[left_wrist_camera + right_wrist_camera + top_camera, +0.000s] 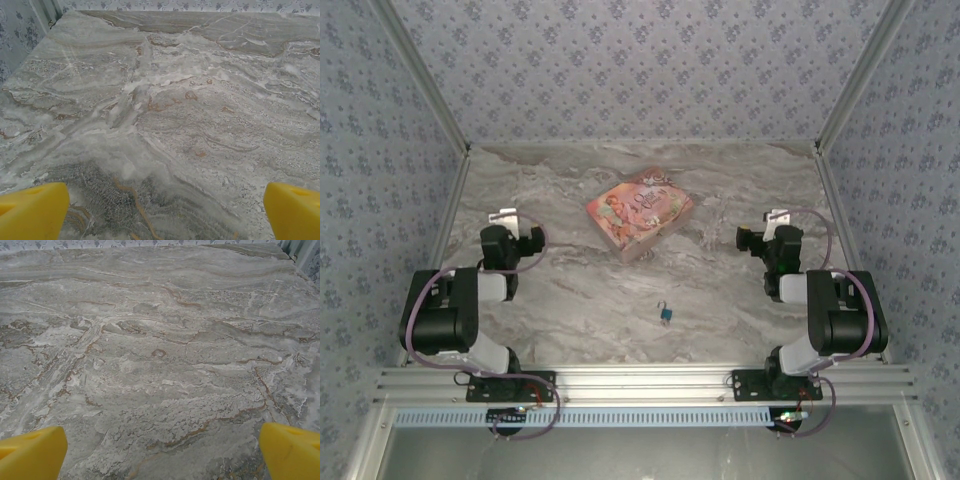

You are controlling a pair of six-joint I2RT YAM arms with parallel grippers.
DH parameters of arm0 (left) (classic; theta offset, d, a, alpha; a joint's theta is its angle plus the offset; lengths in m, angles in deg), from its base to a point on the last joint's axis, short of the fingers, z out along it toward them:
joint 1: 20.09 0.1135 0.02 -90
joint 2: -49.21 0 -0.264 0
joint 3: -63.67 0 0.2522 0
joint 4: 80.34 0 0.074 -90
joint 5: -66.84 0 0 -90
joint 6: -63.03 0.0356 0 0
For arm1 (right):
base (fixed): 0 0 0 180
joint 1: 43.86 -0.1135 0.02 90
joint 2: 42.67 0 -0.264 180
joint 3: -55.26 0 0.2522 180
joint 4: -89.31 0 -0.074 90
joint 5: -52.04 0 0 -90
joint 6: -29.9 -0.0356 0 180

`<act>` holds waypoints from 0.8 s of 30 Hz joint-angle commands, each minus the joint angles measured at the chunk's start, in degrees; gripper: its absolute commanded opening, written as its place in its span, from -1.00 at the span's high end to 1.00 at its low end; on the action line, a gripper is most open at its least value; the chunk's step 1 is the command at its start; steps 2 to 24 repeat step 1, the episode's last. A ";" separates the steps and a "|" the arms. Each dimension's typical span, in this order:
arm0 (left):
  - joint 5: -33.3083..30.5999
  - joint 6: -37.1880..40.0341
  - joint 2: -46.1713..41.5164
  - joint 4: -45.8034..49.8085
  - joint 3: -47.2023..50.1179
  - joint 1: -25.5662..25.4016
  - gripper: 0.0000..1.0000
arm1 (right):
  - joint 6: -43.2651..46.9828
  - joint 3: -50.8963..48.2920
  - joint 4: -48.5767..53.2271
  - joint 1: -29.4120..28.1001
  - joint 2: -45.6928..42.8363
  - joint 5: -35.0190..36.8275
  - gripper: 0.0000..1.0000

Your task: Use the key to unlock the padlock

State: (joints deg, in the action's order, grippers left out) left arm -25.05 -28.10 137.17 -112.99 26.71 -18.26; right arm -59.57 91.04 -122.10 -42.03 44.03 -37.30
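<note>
The tiny blue-teal padlock with its thin silver shackle lies on the marble table near the front edge, about midway between the two arms. I cannot make out a key. My left gripper rests at the left side, reaching forward over the table; in the left wrist view its yellow fingertips stand wide apart with bare marble between them. My right gripper sits at the right side, and its yellow fingertips are likewise spread over bare marble. Both grippers are far from the padlock.
A pink illustrated book lies tilted at the middle of the table, behind the padlock. Patterned walls enclose the marble table on three sides. An aluminium rail runs along the near edge at the arm bases.
</note>
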 commanded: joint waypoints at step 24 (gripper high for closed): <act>1.08 -0.57 -0.11 -0.17 -0.43 -0.24 -0.99 | 0.91 0.41 0.34 0.08 0.42 0.74 -1.00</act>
